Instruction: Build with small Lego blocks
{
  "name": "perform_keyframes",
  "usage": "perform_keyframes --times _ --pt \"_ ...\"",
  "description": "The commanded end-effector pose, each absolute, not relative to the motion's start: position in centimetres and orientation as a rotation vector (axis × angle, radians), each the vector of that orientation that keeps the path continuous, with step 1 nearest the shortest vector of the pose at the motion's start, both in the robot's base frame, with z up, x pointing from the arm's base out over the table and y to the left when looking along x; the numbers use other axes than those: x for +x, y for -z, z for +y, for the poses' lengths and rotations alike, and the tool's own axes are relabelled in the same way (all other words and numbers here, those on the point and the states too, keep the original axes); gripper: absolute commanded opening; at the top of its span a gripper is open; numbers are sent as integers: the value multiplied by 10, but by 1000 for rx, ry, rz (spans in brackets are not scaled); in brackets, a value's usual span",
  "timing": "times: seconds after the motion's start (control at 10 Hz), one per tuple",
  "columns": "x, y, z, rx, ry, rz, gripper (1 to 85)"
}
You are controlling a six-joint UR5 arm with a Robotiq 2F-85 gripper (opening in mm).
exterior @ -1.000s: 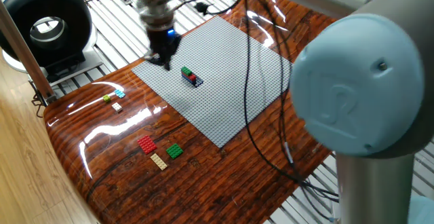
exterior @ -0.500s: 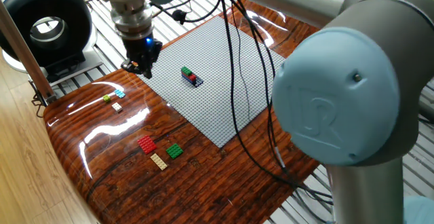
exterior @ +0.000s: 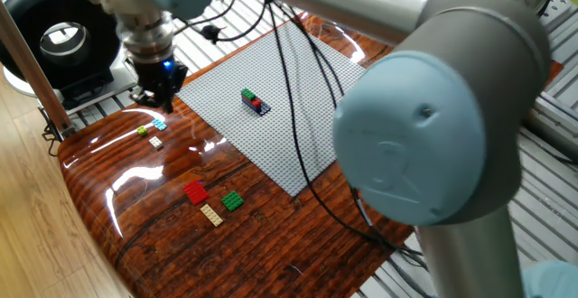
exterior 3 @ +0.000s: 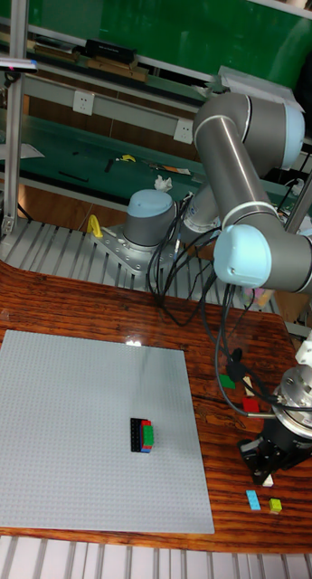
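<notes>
Only a small green, red and dark stack of plastic bricks point(exterior: 256, 102) built on grey studded baseplate point(exterior: 298, 135); loose tiny bricks point(exterior: 213, 202) left. Black two-finger gripper point(exterior: 159, 102) above light blue brick point(exterior: 160, 124), grip unclear.

Bright, even overhead light; white glare streaks on the glossy wooden table point(exterior: 135, 185) at near left and far edge. The arm's big joint point(exterior: 424, 135) is close and soft. Tall view sharp, shadows faint.
</notes>
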State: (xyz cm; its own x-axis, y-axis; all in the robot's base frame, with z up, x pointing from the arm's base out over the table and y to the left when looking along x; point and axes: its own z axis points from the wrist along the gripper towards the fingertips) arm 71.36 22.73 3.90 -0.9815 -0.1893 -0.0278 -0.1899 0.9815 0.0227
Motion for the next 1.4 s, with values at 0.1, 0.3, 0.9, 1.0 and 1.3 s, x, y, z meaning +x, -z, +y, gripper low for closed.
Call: perform_keyframes --times 0.1,0.3,0.9,1.0,1.3 --pt "715 -38 239 -295 -80 3105 90" --pt "720 -38 236 -333 -62 3084 80" --pt "705 -38 244 -281 -80 3091 287" --pt "700 -36 241 -285 -43 3084 377" --pt "701 -35 245 -215 -64 3078 453"
